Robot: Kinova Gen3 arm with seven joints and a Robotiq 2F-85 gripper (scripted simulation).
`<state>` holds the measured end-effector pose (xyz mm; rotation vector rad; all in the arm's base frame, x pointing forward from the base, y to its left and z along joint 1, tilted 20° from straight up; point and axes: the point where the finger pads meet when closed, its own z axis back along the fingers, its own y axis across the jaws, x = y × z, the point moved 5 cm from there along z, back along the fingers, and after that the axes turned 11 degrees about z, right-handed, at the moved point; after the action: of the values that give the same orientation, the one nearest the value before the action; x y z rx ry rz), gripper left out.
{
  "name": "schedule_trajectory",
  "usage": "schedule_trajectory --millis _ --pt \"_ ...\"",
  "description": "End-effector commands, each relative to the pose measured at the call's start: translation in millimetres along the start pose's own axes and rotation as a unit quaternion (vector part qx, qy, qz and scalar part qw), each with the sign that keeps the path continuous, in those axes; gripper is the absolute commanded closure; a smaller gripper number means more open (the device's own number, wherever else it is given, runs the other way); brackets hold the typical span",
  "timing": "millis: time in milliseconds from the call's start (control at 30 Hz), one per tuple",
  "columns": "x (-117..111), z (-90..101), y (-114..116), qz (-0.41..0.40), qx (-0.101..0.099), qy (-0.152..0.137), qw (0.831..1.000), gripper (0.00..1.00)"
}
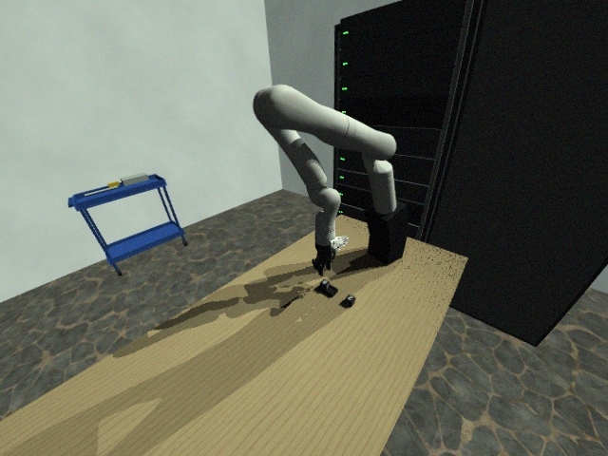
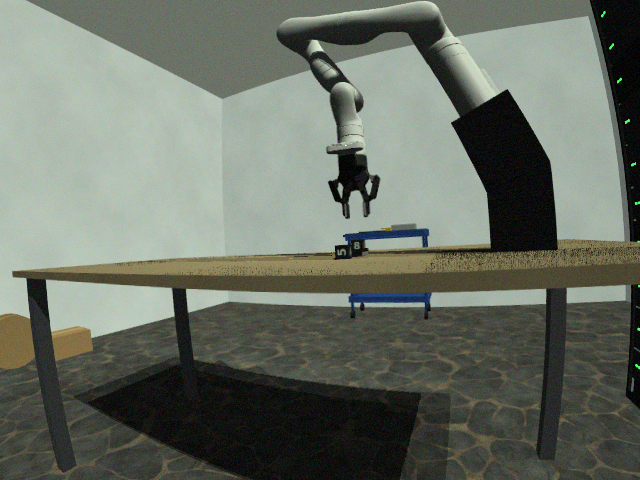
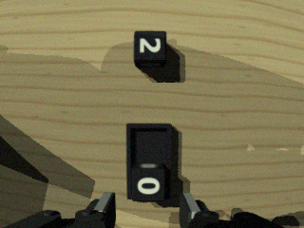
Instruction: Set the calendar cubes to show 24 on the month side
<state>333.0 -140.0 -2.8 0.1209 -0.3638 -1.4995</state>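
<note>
A small black tray [image 3: 151, 161] lies on the wooden table, with a black cube [image 3: 150, 185] standing in its near end, a white 0 on top. A second black cube [image 3: 151, 47] stands loose on the table beyond the tray, a white 2 on top. In the top view the tray [image 1: 329, 289] and the loose cube [image 1: 348, 300] lie near the arm's base. In the exterior view the side faces read 5 [image 2: 341, 252] and 8 [image 2: 357, 246]. My gripper [image 2: 355, 209] hangs well above the tray, pointing down, half open and empty; its fingertips show in the wrist view [image 3: 146, 205].
The arm's black base [image 1: 388, 236] stands on the table just behind the tray. A tall black rack [image 1: 466, 147] stands behind the table. A blue cart [image 1: 124, 216] stands far off on the floor.
</note>
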Motion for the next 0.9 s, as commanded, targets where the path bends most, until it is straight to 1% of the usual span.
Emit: schedule_trajectory --millis 0,133,633,700,867 --pt "1 -5.0 2 0.003 0.004 -0.001 1.000 0.54" --pt "1 -7.6 2 0.003 0.004 -0.001 1.000 0.54" --pt "1 -30.9 3 0.004 0.004 -0.001 1.000 0.54" --pt "1 -30.9 3 0.004 0.004 -0.001 1.000 0.54" --pt "1 -37.7 3 0.004 0.004 -0.001 1.000 0.54"
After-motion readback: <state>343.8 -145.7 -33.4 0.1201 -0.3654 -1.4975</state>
